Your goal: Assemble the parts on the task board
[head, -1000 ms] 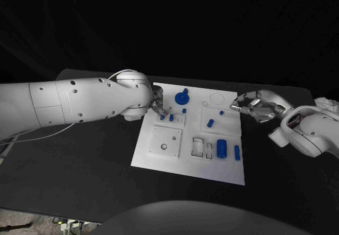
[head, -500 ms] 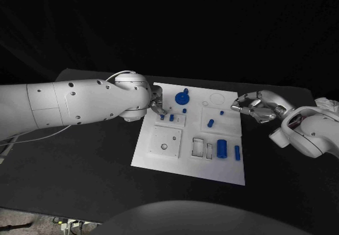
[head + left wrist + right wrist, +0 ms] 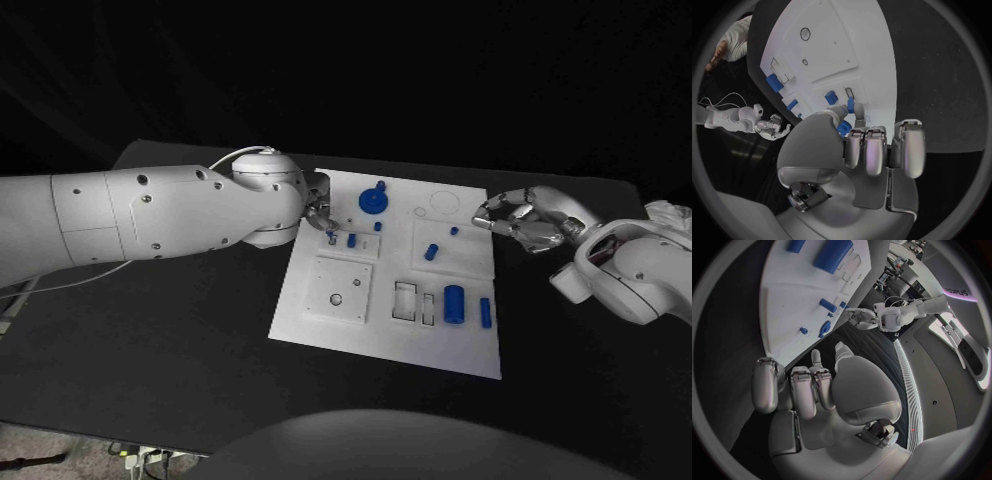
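My left hand is sitting at the task board's far left corner, its arm hiding that edge; I'm seeing it pinching a small blue part. My right hand is hovering off the board's right edge, fingers curled, holding nothing.
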You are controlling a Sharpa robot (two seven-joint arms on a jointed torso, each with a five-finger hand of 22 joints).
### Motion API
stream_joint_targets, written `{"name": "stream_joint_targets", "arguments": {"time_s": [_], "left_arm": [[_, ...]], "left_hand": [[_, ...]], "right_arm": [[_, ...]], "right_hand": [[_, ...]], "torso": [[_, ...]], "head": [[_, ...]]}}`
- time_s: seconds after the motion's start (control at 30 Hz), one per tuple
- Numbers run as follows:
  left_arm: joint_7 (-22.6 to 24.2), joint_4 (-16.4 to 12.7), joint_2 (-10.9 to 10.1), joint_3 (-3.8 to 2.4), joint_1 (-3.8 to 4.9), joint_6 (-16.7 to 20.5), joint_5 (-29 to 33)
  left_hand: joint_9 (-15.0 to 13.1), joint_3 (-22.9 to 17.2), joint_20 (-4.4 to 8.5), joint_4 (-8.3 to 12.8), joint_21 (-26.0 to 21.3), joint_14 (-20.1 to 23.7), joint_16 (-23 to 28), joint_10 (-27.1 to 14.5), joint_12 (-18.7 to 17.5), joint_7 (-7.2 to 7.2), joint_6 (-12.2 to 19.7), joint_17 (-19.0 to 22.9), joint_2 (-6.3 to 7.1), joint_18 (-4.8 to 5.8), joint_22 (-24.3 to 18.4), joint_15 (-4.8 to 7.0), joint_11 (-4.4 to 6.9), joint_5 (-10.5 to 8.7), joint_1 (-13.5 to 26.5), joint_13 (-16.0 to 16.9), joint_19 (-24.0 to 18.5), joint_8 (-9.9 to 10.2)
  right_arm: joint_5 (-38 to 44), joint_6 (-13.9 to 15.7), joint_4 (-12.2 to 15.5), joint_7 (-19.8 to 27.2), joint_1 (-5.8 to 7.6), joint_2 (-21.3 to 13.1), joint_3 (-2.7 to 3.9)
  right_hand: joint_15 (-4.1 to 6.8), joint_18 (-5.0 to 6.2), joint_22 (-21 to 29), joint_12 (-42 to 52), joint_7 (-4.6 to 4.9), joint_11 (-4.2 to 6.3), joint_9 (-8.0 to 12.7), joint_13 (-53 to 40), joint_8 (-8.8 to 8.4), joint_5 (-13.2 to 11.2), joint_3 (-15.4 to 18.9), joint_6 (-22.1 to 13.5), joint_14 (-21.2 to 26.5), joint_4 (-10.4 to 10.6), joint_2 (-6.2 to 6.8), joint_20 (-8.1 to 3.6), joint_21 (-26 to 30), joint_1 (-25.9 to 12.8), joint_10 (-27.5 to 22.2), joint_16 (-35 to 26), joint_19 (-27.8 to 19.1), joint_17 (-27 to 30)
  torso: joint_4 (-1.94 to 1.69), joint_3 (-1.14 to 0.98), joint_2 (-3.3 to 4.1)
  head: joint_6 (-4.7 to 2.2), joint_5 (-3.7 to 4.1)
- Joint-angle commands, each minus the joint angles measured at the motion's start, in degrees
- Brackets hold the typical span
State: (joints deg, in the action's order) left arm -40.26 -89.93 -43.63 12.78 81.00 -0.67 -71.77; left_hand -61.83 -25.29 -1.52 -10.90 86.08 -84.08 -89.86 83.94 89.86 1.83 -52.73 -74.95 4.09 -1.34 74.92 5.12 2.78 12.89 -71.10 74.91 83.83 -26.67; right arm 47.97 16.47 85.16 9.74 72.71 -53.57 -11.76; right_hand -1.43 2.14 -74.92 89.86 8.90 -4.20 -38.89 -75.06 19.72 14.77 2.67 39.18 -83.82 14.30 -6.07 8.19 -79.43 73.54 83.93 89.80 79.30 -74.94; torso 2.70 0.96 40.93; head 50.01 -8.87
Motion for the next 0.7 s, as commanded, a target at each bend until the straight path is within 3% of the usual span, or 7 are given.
{"name": "stream_joint_targets", "arguments": {"time_s": [0.03, 0.7], "left_arm": [[-2.79, -0.19, 0.03, -0.01, -0.09, 0.49, -1.04], [-3.05, -0.61, 0.12, 0.00, -0.51, -0.61, 2.21]], "left_hand": [[-0.05, 0.14, 0.06, -0.02, -0.34, -5.92, -0.14, 6.06, 0.14, -0.44, -0.35, -15.05, -0.07, 0.05, 12.33, -0.06, -0.25, -0.02, 0.15, 15.09, 3.11, -0.31], [-0.09, 0.24, 0.06, -0.19, -0.46, -5.92, -0.14, 6.06, 0.14, -0.44, -0.45, -15.05, -0.22, 0.02, 12.27, -0.06, -0.24, -0.02, 0.42, 15.09, 3.04, -0.31]], "right_arm": [[0.19, 0.01, -0.03, 0.76, -0.09, 0.06, 0.00], [0.17, 0.24, -0.12, 0.96, -0.15, 0.18, 0.00]], "right_hand": [[-0.37, 1.16, -10.72, 0.14, -0.08, -0.49, 0.09, -14.94, -0.40, 0.32, 0.03, -0.47, -6.18, -0.45, 0.08, 0.00, 0.20, 0.54, 6.07, 0.20, -0.27, -15.06], [-0.37, 1.18, -10.70, 0.14, -0.07, -0.49, 0.12, -14.94, -0.44, 0.34, 0.01, -0.58, -6.18, -0.48, 0.09, 0.00, 0.27, 0.57, 6.07, 0.20, -0.34, -15.06]], "torso": [[0.04, 0.02, 0.01], [0.01, 0.01, 0.06]], "head": [[-0.01, -0.09], [-0.01, -0.02]]}}
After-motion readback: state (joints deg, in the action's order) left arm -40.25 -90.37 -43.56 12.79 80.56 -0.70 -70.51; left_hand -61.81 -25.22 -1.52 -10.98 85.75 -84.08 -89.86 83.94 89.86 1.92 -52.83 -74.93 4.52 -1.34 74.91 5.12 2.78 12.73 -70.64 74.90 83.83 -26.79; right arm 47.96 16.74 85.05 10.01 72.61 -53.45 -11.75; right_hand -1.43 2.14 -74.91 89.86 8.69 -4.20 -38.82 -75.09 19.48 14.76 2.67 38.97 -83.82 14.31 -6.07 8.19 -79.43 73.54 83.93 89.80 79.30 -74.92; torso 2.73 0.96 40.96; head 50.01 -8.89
